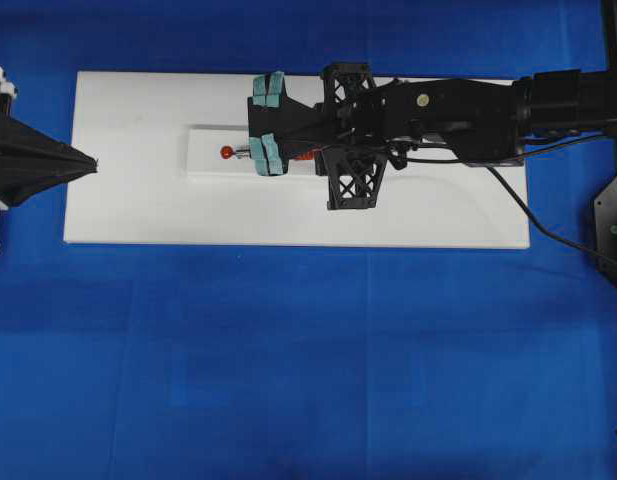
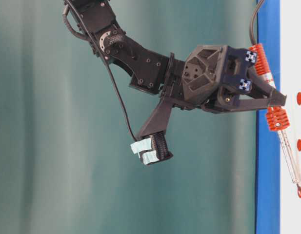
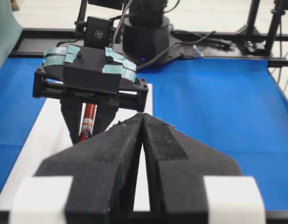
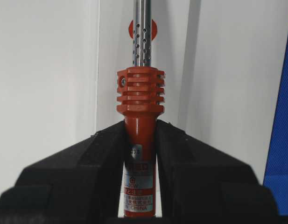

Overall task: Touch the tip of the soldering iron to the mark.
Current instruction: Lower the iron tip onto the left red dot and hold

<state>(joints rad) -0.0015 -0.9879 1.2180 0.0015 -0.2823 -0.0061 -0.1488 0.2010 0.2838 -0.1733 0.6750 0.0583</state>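
So from overhead, the right gripper point(image 1: 267, 125) is clamped on the iron point(image 1: 288, 155) mid-board point(image 1: 128, 200), tip at the red mark point(image 1: 227, 152). Table-level, the tip meets a mark point(image 2: 299, 191). Left wrist: left gripper point(image 3: 143, 122) pinched together, holding nothing, at the board's left edge. Right wrist: jaws squeeze the orange handle point(image 4: 139, 154).

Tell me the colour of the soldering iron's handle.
Orange-red. The soldering iron's handle shows best in the right wrist view, clamped between black fingers.
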